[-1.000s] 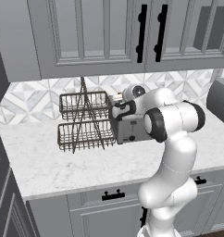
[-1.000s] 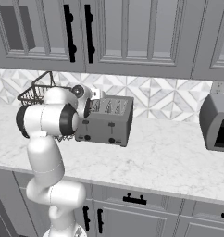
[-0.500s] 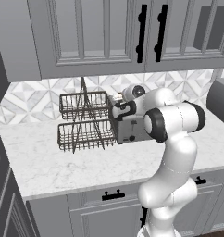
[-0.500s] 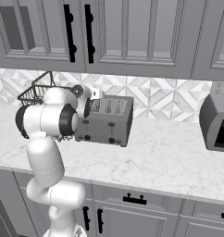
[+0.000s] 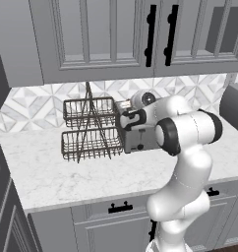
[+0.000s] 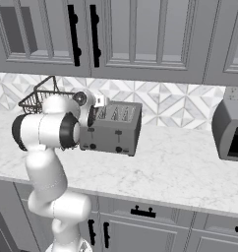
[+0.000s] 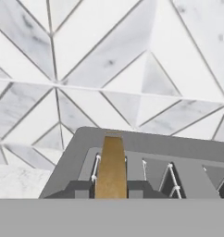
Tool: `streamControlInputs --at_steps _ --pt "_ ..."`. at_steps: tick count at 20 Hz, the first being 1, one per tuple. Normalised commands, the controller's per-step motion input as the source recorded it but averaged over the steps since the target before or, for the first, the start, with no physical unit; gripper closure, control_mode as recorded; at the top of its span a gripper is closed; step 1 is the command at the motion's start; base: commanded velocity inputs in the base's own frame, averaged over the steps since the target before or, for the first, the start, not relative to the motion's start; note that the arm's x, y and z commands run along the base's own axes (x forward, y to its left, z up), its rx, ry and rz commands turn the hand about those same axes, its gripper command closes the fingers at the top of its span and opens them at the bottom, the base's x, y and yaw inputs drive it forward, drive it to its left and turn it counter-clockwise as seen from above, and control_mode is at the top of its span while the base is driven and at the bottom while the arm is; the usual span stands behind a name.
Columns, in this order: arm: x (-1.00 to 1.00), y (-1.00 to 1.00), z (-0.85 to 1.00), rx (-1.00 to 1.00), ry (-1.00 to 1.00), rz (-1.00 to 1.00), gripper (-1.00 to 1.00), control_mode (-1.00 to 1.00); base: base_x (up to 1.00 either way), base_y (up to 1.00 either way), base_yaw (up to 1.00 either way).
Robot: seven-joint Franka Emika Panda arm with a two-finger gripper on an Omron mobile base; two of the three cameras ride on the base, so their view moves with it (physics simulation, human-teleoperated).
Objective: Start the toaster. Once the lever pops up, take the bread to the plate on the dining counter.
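Toaster (image 6: 111, 129) sits on the marble table (image 6: 180, 167) w/ cabinets below, back close to the tiled backsplash (image 7: 109, 60); brushed steel, slots on top, small black knobs on the front face. Bread (image 7: 111, 167) stands upright on edge in the slot at the toaster's left end, top sticking up above the slot; golden-brown, narrow edge toward the hand cam. Tool (image 7: 111, 189) is at the top of the toaster at that same end, 1 dark finger tip (image 7: 79, 189) on each side of the slice, both just beside it. Tips look close to the bread but can't tell if they actually clamp it or sit slack, so grip state unknown. In left base view the hand is up against the toaster (image 5: 140, 138) top, forearm running across in front of the body; wire basket rack (image 5: 89, 129), 2 tiers, stands just beside the toaster on its left, apart from the arm. Right base view: dark boxy appliance (image 6: 229, 129) on the same table, well apart to the right of the toaster. Grey upper cabinets (image 6: 116, 34) w/ black handles above.
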Motion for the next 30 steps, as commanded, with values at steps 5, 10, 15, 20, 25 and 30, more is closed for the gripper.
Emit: streamControlInputs --at_steps 5,10,15,20,25,30 --pt "-0.37 0.0 0.32 0.01 -0.11 0.0 1.0 -1.0 0.0 0.0 0.0" --pt "-0.3 0.0 0.34 0.01 -0.08 0.0 1.0 -1.0 0.0 0.0 0.0" --pt "-0.24 0.0 0.43 0.0 0.02 0.0 1.0 -1.0 0.0 0.0 0.0" --pt "-0.22 -0.01 0.56 0.0 0.08 0.0 1.0 -1.0 0.0 0.0 0.0" --pt "-0.36 -0.07 0.39 0.01 0.05 0.0 1.0 -1.0 0.0 0.0 0.0" --pt "-0.38 -0.06 0.29 0.02 0.01 0.0 1.0 -1.0 0.0 0.0 0.0"
